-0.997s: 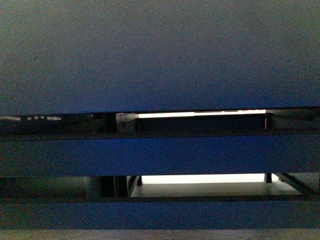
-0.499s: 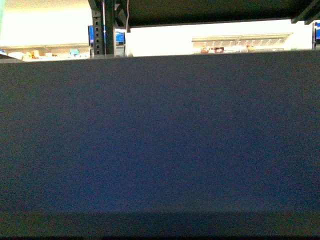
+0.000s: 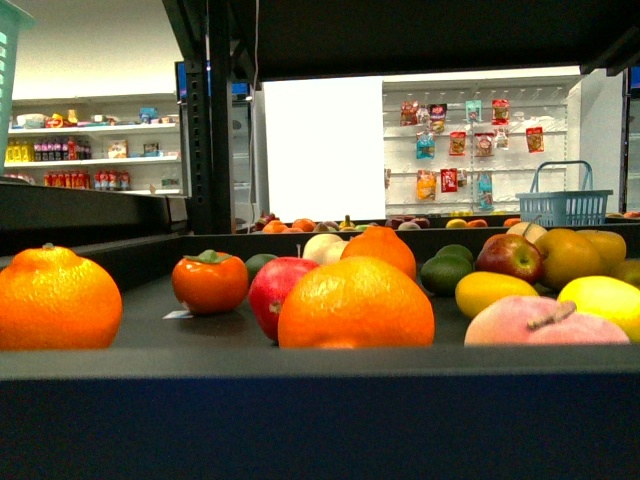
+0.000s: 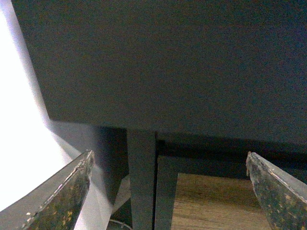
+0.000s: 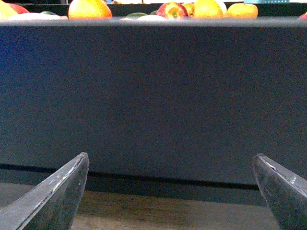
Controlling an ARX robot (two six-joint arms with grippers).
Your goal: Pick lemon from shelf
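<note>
The lemon (image 3: 606, 299), bright yellow and oval, lies at the far right of the shelf's tray (image 3: 300, 410), behind a pink-yellow fruit (image 3: 545, 322). Neither gripper shows in the front view. My left gripper (image 4: 169, 153) is open and empty below the underside of a dark tray (image 4: 168, 62), facing a black upright (image 4: 142, 182) and the wood-grain panel (image 4: 216, 201). Open and empty too, my right gripper (image 5: 171, 155) faces the tray's dark front wall (image 5: 153, 96), below its rim. Fruit tops (image 5: 89, 8) peek over that rim.
Two big oranges (image 3: 355, 303) (image 3: 55, 297), a persimmon (image 3: 209, 281), red apples (image 3: 283, 293) and a deeper yellow oval fruit (image 3: 493, 291) crowd the tray. A dark tier (image 3: 420, 30) hangs overhead on a black upright (image 3: 210, 120). A blue basket (image 3: 565, 205) stands behind.
The front view has risen past the lower tiers and the tray's dark front wall, and it now looks over the rim at the fruit.
</note>
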